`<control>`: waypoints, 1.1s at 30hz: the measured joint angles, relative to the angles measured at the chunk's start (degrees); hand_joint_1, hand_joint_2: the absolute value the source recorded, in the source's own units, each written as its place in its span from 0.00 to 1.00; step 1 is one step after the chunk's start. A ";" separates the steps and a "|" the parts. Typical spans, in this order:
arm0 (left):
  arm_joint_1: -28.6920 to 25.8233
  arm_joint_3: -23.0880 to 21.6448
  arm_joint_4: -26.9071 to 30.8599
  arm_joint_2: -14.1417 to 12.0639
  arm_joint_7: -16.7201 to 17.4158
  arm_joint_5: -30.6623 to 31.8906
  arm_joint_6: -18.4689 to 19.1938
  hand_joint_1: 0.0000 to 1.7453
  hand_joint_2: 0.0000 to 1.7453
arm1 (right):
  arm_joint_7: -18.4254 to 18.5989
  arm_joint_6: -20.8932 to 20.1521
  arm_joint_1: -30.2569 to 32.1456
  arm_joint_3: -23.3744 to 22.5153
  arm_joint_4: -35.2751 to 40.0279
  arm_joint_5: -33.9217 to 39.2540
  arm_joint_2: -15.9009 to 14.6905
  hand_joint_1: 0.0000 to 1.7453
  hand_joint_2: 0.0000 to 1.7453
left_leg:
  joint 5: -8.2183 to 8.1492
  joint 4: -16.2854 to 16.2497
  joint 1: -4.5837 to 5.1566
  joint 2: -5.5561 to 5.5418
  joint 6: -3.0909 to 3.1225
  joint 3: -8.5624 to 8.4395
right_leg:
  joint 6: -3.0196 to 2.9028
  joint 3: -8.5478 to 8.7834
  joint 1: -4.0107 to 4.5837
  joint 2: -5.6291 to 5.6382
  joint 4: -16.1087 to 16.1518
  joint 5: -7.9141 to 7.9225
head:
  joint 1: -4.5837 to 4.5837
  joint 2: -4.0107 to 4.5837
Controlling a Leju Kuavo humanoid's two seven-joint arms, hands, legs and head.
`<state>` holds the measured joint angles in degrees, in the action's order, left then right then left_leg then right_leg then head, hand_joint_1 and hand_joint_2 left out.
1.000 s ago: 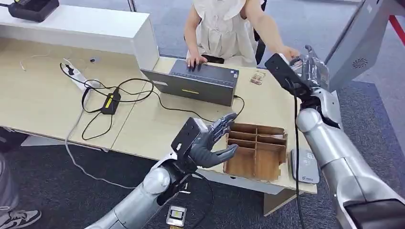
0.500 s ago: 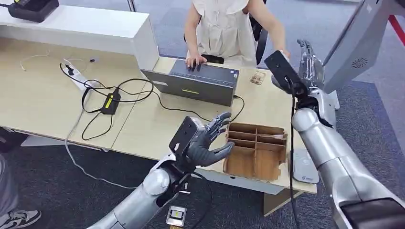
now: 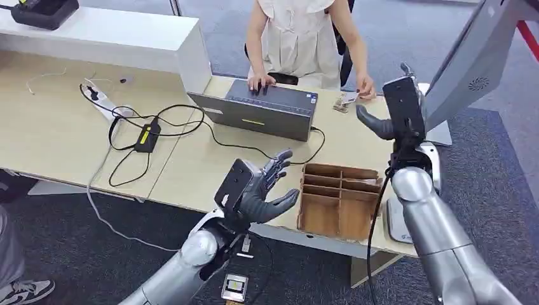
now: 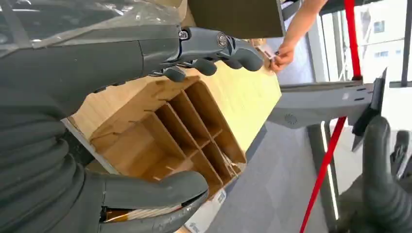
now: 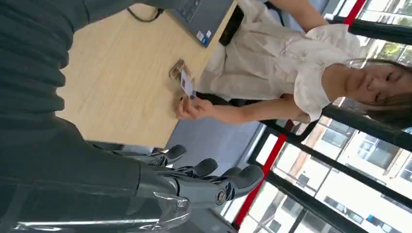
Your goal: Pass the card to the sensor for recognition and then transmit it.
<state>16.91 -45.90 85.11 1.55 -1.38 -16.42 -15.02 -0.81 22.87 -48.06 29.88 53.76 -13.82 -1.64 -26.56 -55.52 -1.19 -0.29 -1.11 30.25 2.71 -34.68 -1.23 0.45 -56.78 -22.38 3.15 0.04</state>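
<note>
The card (image 3: 348,98) is sitting in the person's hand (image 3: 365,86) over the tabletop's (image 3: 191,171) far edge, just beyond the right hand (image 3: 381,124), fingers apart and empty, nearer than the left hand (image 3: 267,190), also spread empty.

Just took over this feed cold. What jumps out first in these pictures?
The person's hand at the desk's far edge holds the card, beside the laptop. The right hand is raised near it, open and holding nothing. The left hand hovers open beside the wooden divider box at the desk's near edge.
</note>
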 joint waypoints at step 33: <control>-0.77 2.93 2.78 -0.26 -1.73 0.81 1.86 0.00 1.00 | 9.29 -14.14 25.41 -2.60 29.80 -41.13 -10.47 0.00 1.00 | -0.02 0.01 0.00 0.03 0.00 0.00 | 0.00 0.01 0.00 0.03 0.04 -0.01 | 0.00 0.00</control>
<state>16.14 -42.97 87.89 1.29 -3.10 -15.61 -13.16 8.48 8.72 -22.66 27.28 83.56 -54.95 -12.11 -26.58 -55.51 -1.18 -0.26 -1.11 30.24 2.70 -34.67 -1.24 0.48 -56.74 -22.39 3.15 0.04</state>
